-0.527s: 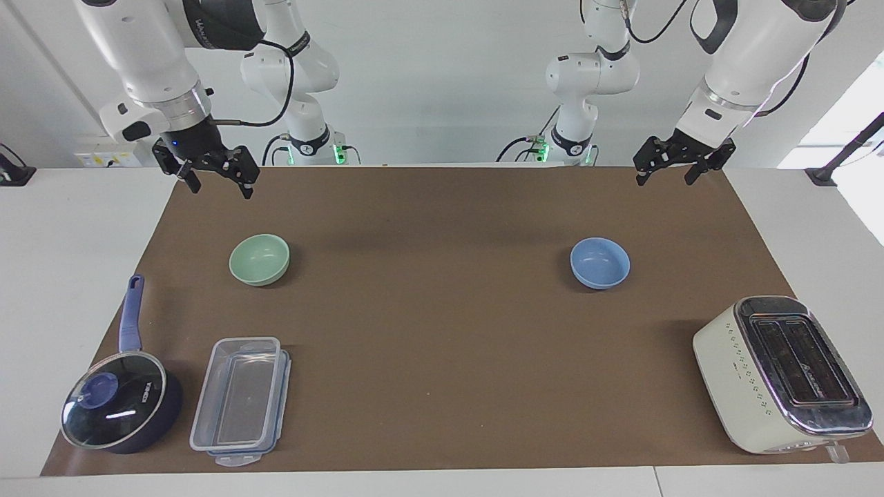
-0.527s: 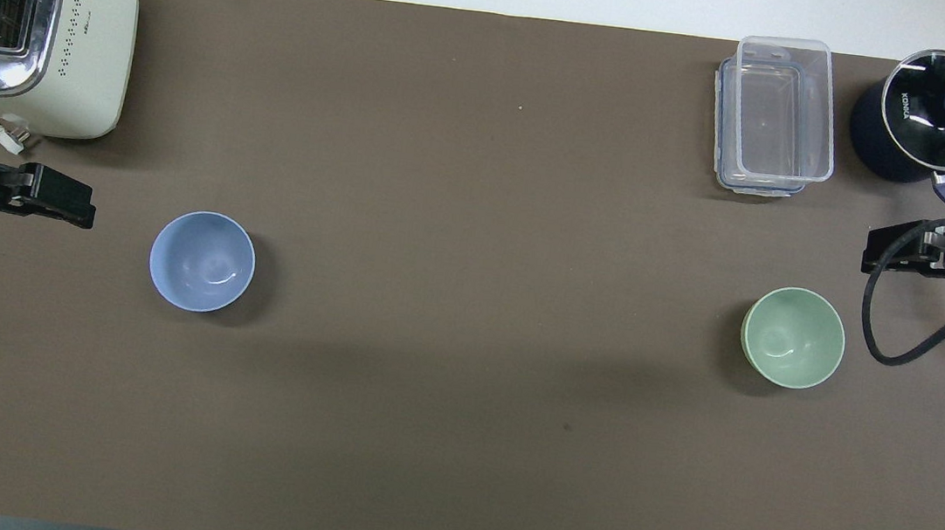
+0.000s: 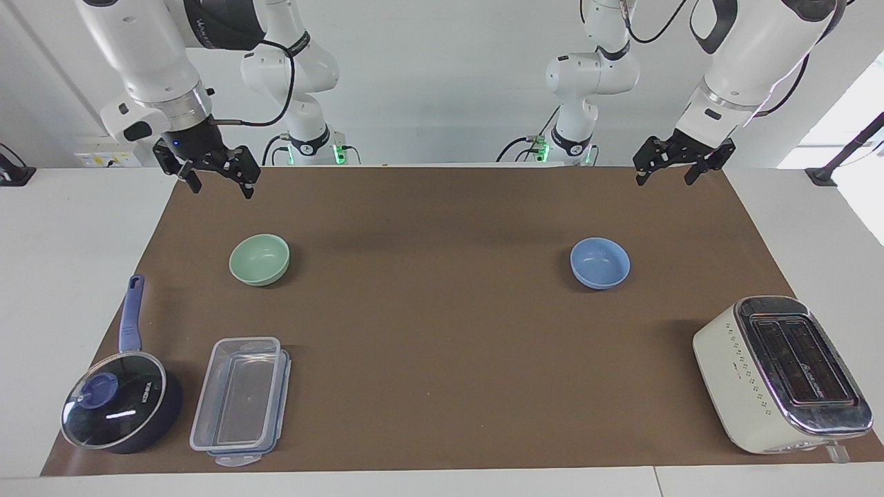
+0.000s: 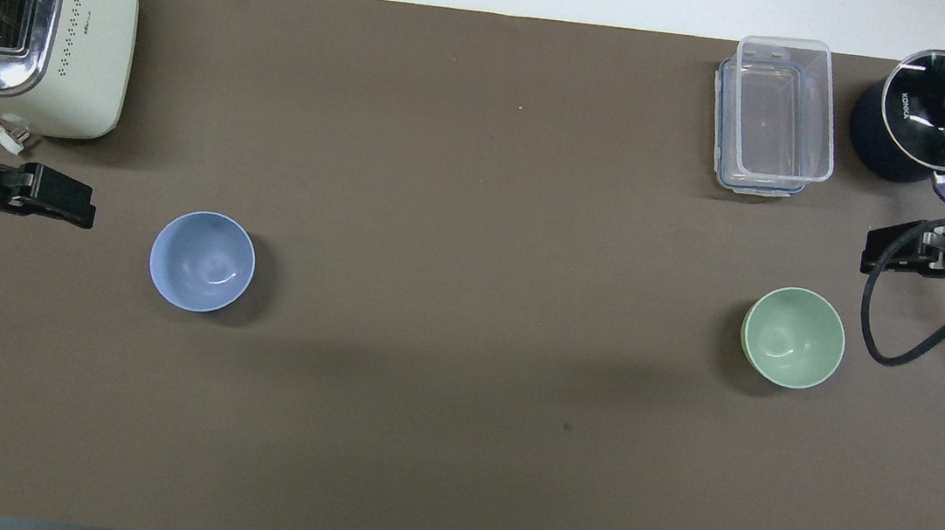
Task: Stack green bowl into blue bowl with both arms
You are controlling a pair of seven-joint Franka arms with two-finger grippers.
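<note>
Nothing has shifted: our right pincer (image 3: 219, 185) and left pincer (image 3: 672, 174) hang open, empty. Green bowl (image 3: 259, 259) sits well apart from blue bowl (image 3: 599, 262); a rim pinch could slip.

Green bowl (image 3: 259, 259) on the mat (image 3: 442, 331), toward the right arm's end of the bench; blue bowl (image 3: 599, 262) toward the left arm's end, well apart. Farther from the robots than the green bowl: lidded saucepan (image 3: 121, 404) beside an open container (image 3: 240, 400). Toaster (image 3: 780, 373) farther out than the blue bowl.
</note>
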